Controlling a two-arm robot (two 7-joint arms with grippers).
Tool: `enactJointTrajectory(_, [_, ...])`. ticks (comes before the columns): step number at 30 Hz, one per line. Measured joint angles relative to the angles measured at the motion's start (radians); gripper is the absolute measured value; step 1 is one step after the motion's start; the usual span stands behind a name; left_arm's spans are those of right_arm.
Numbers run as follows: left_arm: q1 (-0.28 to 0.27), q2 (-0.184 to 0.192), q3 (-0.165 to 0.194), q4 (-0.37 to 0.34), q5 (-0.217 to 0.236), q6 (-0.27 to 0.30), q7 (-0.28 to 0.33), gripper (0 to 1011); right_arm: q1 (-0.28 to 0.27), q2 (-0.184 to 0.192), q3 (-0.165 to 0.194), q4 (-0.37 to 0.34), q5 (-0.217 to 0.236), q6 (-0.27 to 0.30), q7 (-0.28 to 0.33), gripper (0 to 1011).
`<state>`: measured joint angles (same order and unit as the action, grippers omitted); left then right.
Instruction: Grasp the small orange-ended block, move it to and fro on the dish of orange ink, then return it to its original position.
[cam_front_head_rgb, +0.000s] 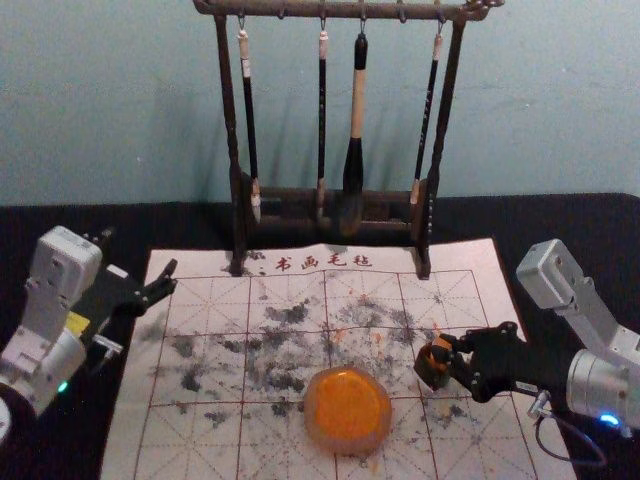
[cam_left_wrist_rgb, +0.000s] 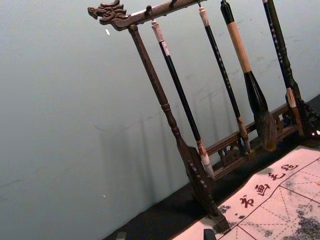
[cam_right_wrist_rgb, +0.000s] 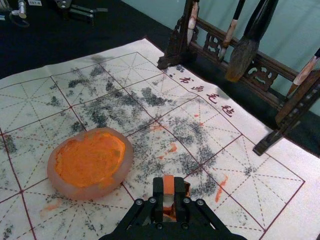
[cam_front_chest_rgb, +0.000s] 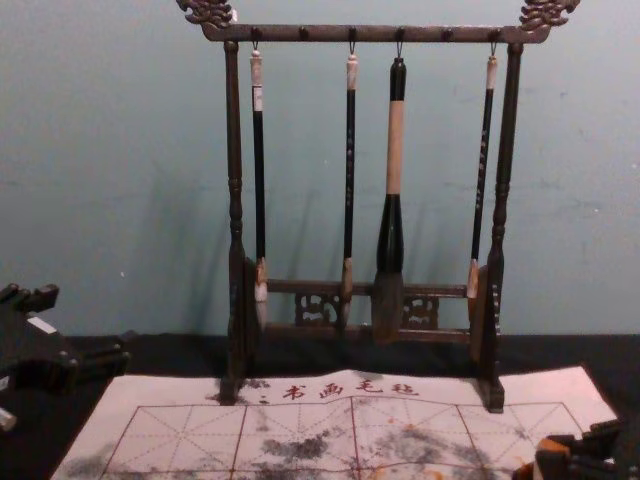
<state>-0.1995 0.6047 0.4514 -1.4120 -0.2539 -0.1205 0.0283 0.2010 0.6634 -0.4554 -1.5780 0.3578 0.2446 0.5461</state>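
In the head view, my right gripper (cam_front_head_rgb: 443, 349) is at the mat's right part, shut on the small orange-ended block (cam_front_head_rgb: 438, 343). The right wrist view has the block's orange end (cam_right_wrist_rgb: 168, 185) between the fingertips of my right gripper (cam_right_wrist_rgb: 170, 189). The dish of orange ink (cam_front_head_rgb: 347, 408) lies to the left of this gripper, apart from it. My left gripper (cam_front_head_rgb: 140, 254) stands open and idle off the mat's left edge; its fingertips reach into the left wrist view as my left gripper (cam_left_wrist_rgb: 165, 235).
The ink-stained calligraphy mat (cam_front_head_rgb: 200, 440) lies on a black-covered table (cam_front_head_rgb: 590, 225). Behind the dish, a dark wooden rack (cam_front_head_rgb: 228, 110) stands at the mat's far edge with several brushes hanging, among them a thick brush (cam_front_head_rgb: 355, 130).
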Motion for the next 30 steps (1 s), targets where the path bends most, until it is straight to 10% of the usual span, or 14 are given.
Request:
enactJointTrajectory(9, [0.0,0.0,0.0,0.0,0.0,0.0,0.0,1001,0.0,0.0,0.0,-0.001,0.0,-0.001,0.001,190])
enactJointTrajectory(30, [0.0,0.0,0.0,0.0,0.0,0.0,0.0,1001,0.0,0.0,0.0,-0.001,0.001,-0.002,0.001,886])
